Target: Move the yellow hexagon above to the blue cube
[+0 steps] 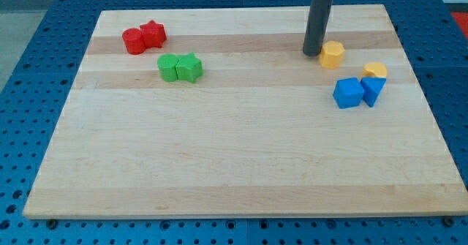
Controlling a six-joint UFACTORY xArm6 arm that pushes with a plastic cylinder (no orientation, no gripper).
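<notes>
Resting on blue pegboard (44, 77): pale wooden board (234, 150).

Bright, even overhead light; soft short shadows (no glare); sharp focus throughout.

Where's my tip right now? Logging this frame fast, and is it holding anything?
My tip: no gripper, so it holds nothing; it sits just left of the yellow hexagon, touching or nearly so, up and left of the blue cube.
</notes>
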